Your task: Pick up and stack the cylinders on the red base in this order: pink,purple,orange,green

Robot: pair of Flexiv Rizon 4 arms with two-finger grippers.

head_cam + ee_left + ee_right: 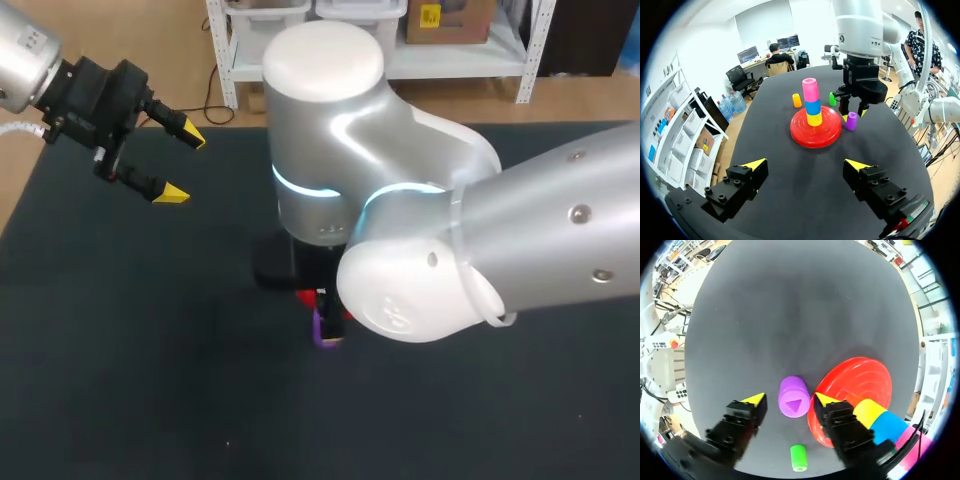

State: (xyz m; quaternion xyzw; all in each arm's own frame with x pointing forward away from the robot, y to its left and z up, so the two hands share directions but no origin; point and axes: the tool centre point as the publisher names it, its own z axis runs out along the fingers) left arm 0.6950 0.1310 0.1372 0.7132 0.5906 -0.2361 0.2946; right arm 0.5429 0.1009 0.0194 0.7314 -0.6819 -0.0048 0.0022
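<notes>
We are hovering our right gripper (789,399), spread apart, straight above the upright purple cylinder (793,397); it is standing just beside the red base (860,377). Our left gripper (805,164), also apart, is hanging well away from that base.

The red base (801,136), a ridged round disc, lies flat. On its centre stand the yellow cylinder (814,119), the blue cylinder (813,107) and the pink cylinder (810,90), stacked upright (pink on top). Seen from the left wrist, the purple cylinder (851,120) stands upright just off the rim at 3 o'clock. The orange cylinder (797,100) is at 11 and the green cylinder (832,99) at 1, both upright and apart from the base.
</notes>
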